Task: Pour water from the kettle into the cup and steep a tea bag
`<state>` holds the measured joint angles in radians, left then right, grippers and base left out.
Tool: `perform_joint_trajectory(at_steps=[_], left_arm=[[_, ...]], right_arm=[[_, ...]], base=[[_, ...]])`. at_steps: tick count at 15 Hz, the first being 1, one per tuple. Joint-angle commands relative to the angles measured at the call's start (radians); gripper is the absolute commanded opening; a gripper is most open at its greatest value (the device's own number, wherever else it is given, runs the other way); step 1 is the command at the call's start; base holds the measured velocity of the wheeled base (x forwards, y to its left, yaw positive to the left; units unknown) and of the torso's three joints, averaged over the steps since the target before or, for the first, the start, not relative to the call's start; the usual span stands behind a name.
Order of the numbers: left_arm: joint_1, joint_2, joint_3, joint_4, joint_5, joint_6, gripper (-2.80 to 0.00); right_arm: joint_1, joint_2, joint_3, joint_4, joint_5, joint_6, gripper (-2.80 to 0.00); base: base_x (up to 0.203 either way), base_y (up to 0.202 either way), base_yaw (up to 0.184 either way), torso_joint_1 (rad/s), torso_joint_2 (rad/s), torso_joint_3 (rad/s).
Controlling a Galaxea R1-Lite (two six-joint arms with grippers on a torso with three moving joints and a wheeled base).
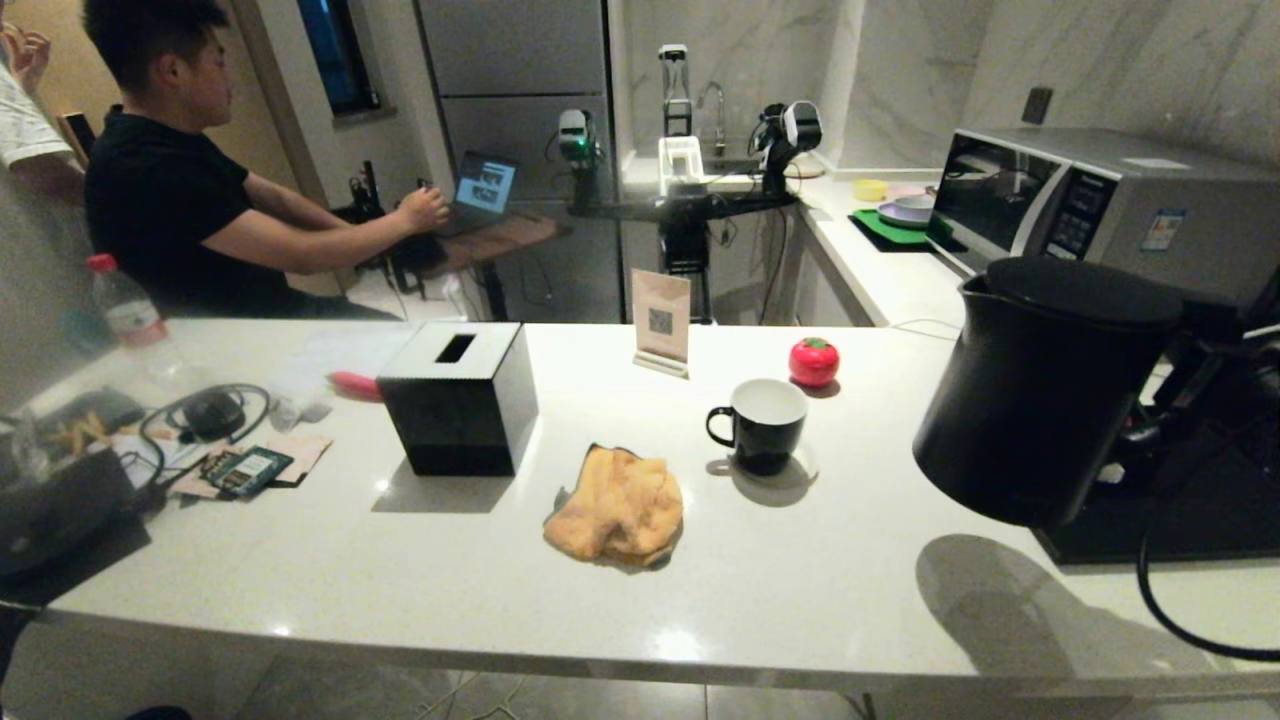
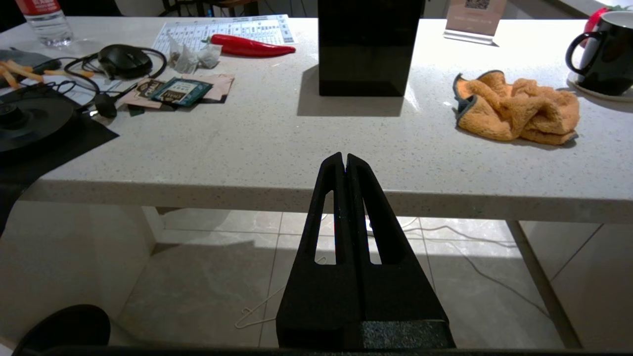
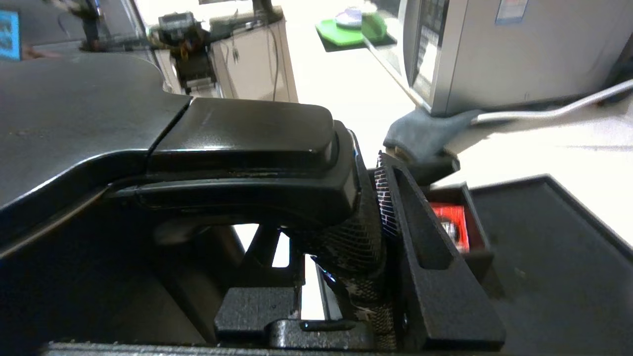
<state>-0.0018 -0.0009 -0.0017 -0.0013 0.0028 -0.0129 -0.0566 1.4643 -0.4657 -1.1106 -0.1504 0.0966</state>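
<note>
The big matte black kettle [image 1: 1040, 400] hangs above the right end of the white counter [image 1: 800, 600], tipped a little, its spout toward the cup. My right gripper [image 3: 346, 212] is shut on the kettle [image 3: 74, 113] by its loop handle; in the head view it is to the right of the body. The black cup [image 1: 765, 425] with a white inside stands on a saucer mid-counter, left of the kettle, and looks empty. A teal tea bag sachet [image 1: 245, 468] lies at the far left. My left gripper [image 2: 344, 160] is shut and empty, parked in front of the counter, higher than its top.
A black tissue box [image 1: 460, 395], an orange cloth [image 1: 615, 505], a red tomato-shaped object [image 1: 813, 361] and a small sign [image 1: 660, 322] stand around the cup. A black tray [image 1: 1200, 520] and a microwave [image 1: 1080, 200] are on the right. A person [image 1: 170, 200] sits at the back left.
</note>
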Motion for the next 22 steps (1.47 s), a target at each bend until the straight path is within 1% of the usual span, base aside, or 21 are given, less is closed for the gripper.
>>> perform_joint_trajectory(at_steps=[1, 3, 7, 9, 13, 17, 19, 22], left_arm=[[0.000, 0.001, 0.000, 0.000, 0.000, -0.001, -2.80], [0.000, 0.001, 0.000, 0.000, 0.000, -0.001, -2.80], [0.000, 0.001, 0.000, 0.000, 0.000, -0.001, -2.80], [0.000, 0.001, 0.000, 0.000, 0.000, -0.001, -2.80], [0.000, 0.001, 0.000, 0.000, 0.000, -0.001, -2.80], [0.000, 0.001, 0.000, 0.000, 0.000, -0.001, -2.80], [0.000, 0.001, 0.000, 0.000, 0.000, -0.001, -2.80], [0.000, 0.001, 0.000, 0.000, 0.000, -0.001, -2.80]], right_arm=[[0.000, 0.013, -0.028, 0.013, -0.002, 0.000, -2.80], [0.000, 0.026, -0.053, 0.031, -0.003, -0.002, -2.80], [0.002, 0.065, -0.086, 0.035, -0.008, -0.032, -2.80], [0.019, 0.090, -0.100, 0.034, -0.013, -0.054, -2.80], [0.074, 0.141, -0.139, 0.035, -0.059, -0.057, -2.80], [0.088, 0.204, -0.176, 0.035, -0.061, -0.061, -2.80], [0.098, 0.231, -0.199, 0.035, -0.060, -0.086, -2.80], [0.124, 0.257, -0.231, 0.041, -0.061, -0.102, -2.80]], base=[[0.000, 0.000, 0.000, 0.000, 0.00, 0.000], [0.000, 0.000, 0.000, 0.000, 0.00, 0.000], [0.000, 0.000, 0.000, 0.000, 0.00, 0.000], [0.000, 0.000, 0.000, 0.000, 0.00, 0.000], [0.000, 0.000, 0.000, 0.000, 0.00, 0.000], [0.000, 0.000, 0.000, 0.000, 0.00, 0.000], [0.000, 0.000, 0.000, 0.000, 0.00, 0.000], [0.000, 0.000, 0.000, 0.000, 0.00, 0.000]])
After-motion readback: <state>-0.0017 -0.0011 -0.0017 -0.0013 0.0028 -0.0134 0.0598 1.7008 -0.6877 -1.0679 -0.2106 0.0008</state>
